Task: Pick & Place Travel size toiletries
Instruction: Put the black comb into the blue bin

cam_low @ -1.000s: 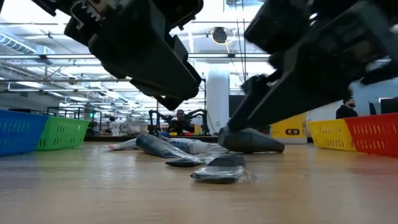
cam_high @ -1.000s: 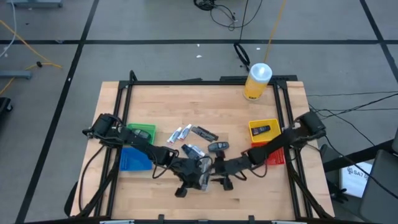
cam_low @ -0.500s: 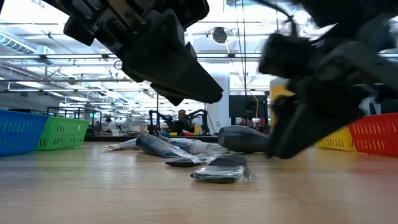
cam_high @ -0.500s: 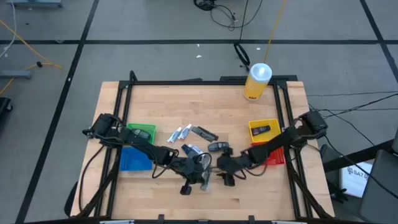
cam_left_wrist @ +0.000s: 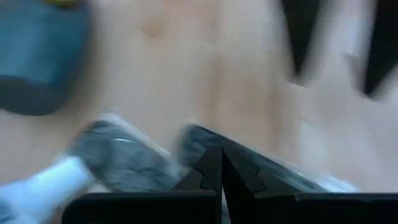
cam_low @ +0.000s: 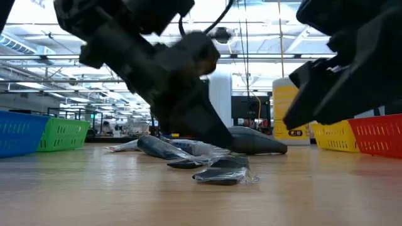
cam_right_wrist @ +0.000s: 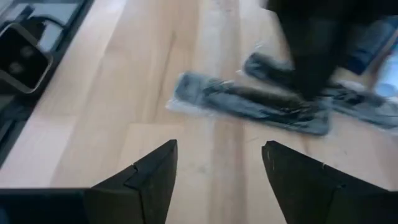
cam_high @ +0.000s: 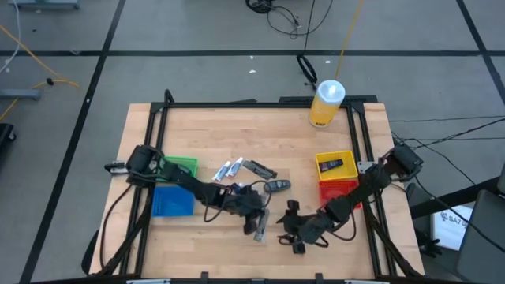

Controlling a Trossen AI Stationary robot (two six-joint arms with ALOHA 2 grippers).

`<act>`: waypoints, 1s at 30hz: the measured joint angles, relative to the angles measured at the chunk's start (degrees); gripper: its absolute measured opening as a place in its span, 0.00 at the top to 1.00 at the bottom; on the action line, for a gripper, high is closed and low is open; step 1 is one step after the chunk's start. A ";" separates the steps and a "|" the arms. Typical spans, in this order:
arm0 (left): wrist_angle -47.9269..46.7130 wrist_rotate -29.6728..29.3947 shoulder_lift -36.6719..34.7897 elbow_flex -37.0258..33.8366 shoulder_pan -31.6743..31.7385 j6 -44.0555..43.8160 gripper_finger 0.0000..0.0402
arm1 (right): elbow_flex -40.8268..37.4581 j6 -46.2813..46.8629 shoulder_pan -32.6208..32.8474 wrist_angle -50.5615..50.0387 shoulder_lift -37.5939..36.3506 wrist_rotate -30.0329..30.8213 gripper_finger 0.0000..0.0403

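Note:
The travel size toiletries lie loose mid-table: white-and-blue tubes (cam_high: 229,168), a dark stick (cam_high: 259,168), a dark rounded piece (cam_high: 276,185) and clear-wrapped dark packets (cam_right_wrist: 249,102). My left gripper (cam_high: 252,207) is shut and slants down onto the packets (cam_low: 221,172); its tips (cam_left_wrist: 221,165) stand over a dark packet (cam_left_wrist: 261,165). My right gripper (cam_right_wrist: 217,158) is open, nearer the front edge (cam_high: 293,230), with nothing between its fingers and the packets a short way ahead of it. My left gripper comes down slanting from the table's left with shut fingers (cam_right_wrist: 311,62) at the far packets (cam_right_wrist: 348,96). Whether the tips touch a packet I cannot tell; blur and the gripper itself hide the spot.
A green bin (cam_high: 180,167) and a blue bin (cam_high: 172,201) stand at the left. A yellow bin (cam_high: 334,164) holding a dark item and a red bin (cam_high: 343,193) stand at the right. A big yellow bottle (cam_high: 326,102) is at the far edge.
My left gripper has rolled and sunk from above the table down to the pile of packets. My right gripper has drawn back from the dark rounded piece toward the table's near right, rising slightly. The toiletries lie where they were.

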 joint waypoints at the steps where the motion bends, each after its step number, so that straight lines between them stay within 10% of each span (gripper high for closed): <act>1: 0.75 -0.83 0.67 0.02 0.42 -1.20 0.99 | 0.00 -0.54 0.19 -0.02 -0.20 0.00 0.46; 9: 13.51 8.71 8.84 4.15 2.68 -2.21 0.99 | 0.00 -2.13 1.06 0.70 -1.51 0.09 0.53; 16: 1.61 19.57 5.44 11.79 -0.26 10.30 0.99 | -0.64 -2.88 1.49 1.88 -0.42 -0.32 0.55; 30: -41.77 -15.59 -10.49 12.32 -7.10 6.00 0.98 | 0.18 -7.54 -6.62 21.17 12.81 -22.44 0.94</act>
